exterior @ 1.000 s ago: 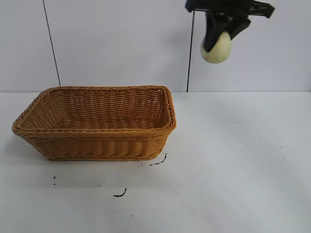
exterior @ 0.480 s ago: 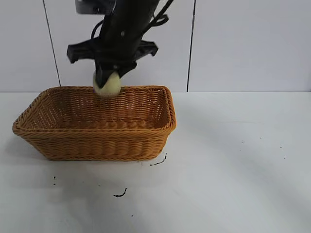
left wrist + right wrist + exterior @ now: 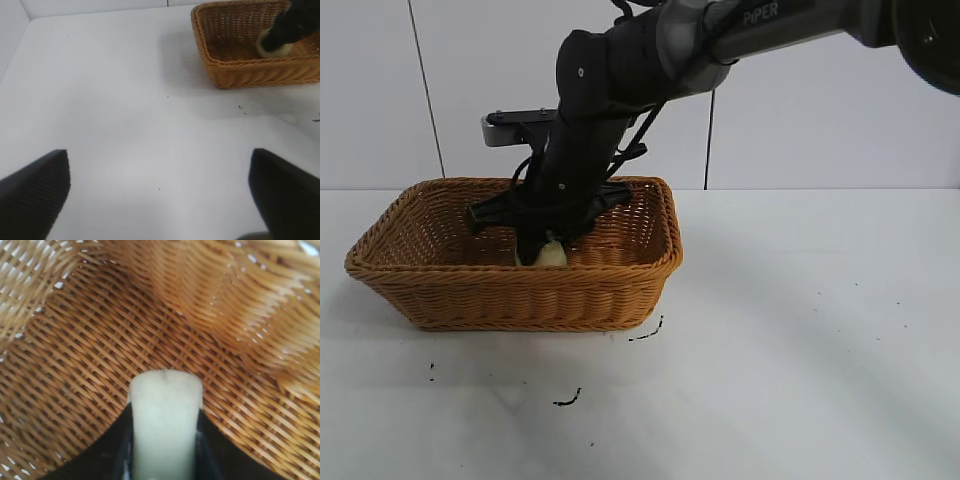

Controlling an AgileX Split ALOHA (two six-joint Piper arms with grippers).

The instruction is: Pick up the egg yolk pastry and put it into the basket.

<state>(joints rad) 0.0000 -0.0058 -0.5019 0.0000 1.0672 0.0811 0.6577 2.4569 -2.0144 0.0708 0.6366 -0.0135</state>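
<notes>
Your right gripper (image 3: pixel 546 250) has dropped since half a second ago: then it hung over the back rim of the basket (image 3: pixel 510 290), now it reaches down inside with the pastry (image 3: pixel 551 256). It is opening around the pastry, one black finger on each side, as your right wrist view shows (image 3: pixel 165 425).

The pastry is a small pale yellow-cream lump, smooth and matte, with a rounded top. From outside you see only a bit of it above the near wall of the basket, low inside and near the middle. You cannot tell whether it touches the woven floor.

The basket is orange-brown wicker with flared sides and a braided rim, standing on the white table (image 3: pixel 800 340). Its near wall and the right arm (image 3: pixel 610 90) hide most of the pastry from the outside camera. A few dark specks (image 3: pixel 567 400) lie on the table in front of the basket.

Your left gripper (image 3: pixel 160 195) hangs over bare table, well apart from the basket (image 3: pixel 235 75), its fingers spread wide.
</notes>
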